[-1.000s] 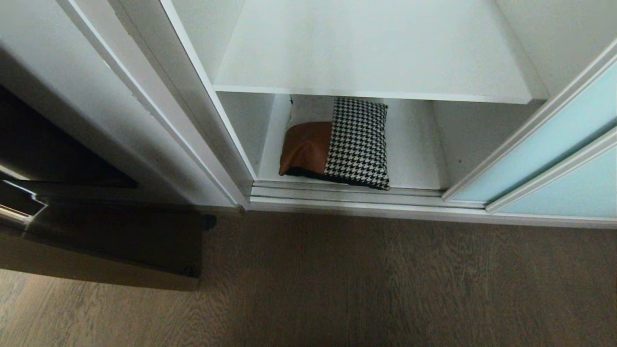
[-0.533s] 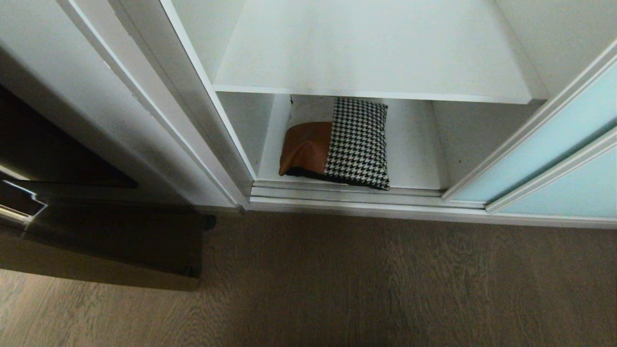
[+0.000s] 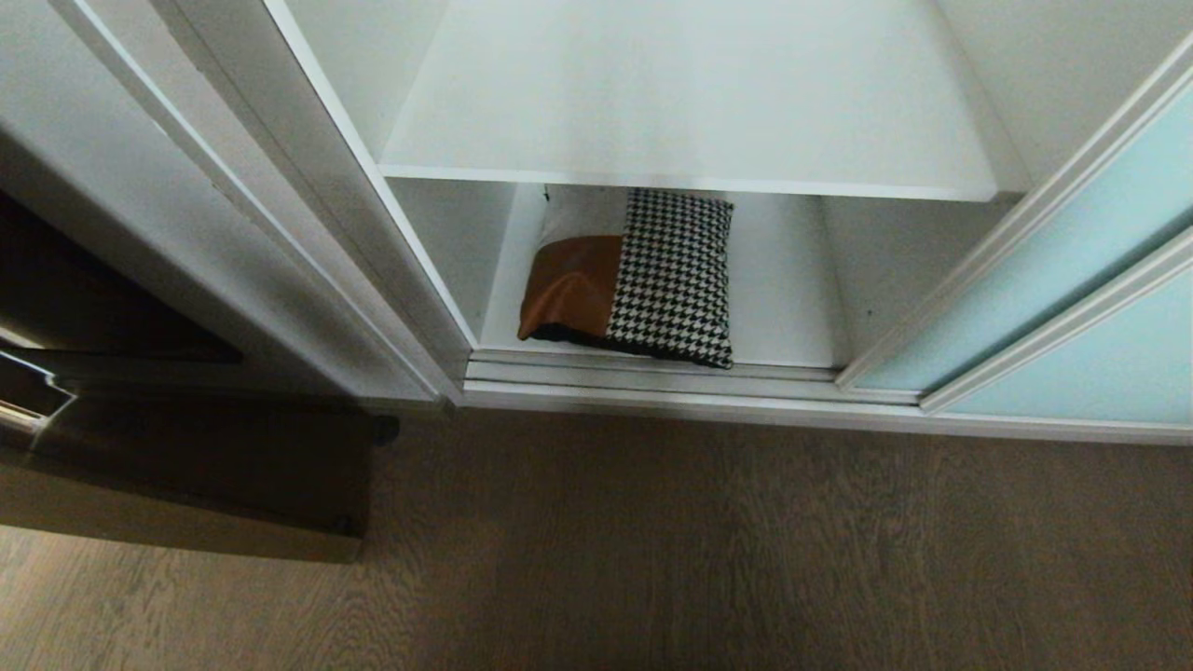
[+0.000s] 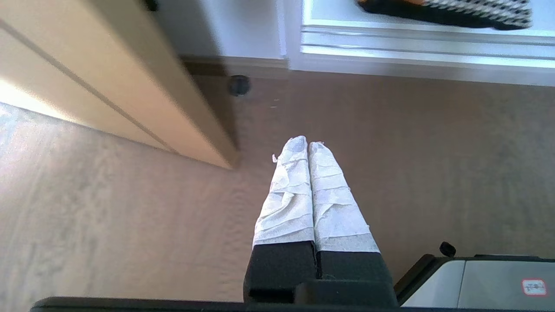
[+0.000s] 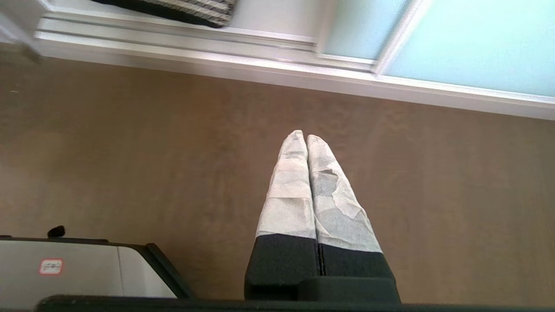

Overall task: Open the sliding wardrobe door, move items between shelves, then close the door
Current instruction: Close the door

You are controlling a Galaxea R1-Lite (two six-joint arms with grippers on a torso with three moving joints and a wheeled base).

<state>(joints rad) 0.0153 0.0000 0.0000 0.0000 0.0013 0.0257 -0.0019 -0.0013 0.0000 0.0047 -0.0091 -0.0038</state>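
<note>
Left gripper [image 4: 308, 145]: we see it hanging over the wood floor [image 3: 708, 559], its paper-wrapped fingers [image 4: 288, 190] pressed together tip to tip and holding nothing.
Right gripper [image 5: 302, 136]: we find it in the same posture over the floor, its fingers [image 5: 290, 190] closed flat against each other, also empty (neither gripper appears in the head view).
Robot base: we note a pale panel with a dark rim [image 4: 477, 279] at the edge of the left wrist view, and its counterpart at the edge of the right wrist view.
Hinged door [image 4: 108, 82]: we see a light wood door standing open at the left of the wardrobe, with a small dark doorstop [image 4: 239, 85] on the floor near its corner.
Bottom track [image 3: 652, 382]: we see pale rails running along the wardrobe's front edge, where the floor ends.
Sliding wardrobe door [image 3: 1044, 308]: we see the frosted aqua panel in its pale frame pushed to the right, leaving the left part of the wardrobe open.
Cushion [image 3: 643, 280]: we locate it on the lower shelf [image 3: 783, 289], towards the left side, its front edge just behind the track (brown patch to the left, houndstooth patch to the right, black underside showing).
Upper shelf [image 3: 690, 112]: we see a white board directly above the cushion, overhanging its rear part.
</note>
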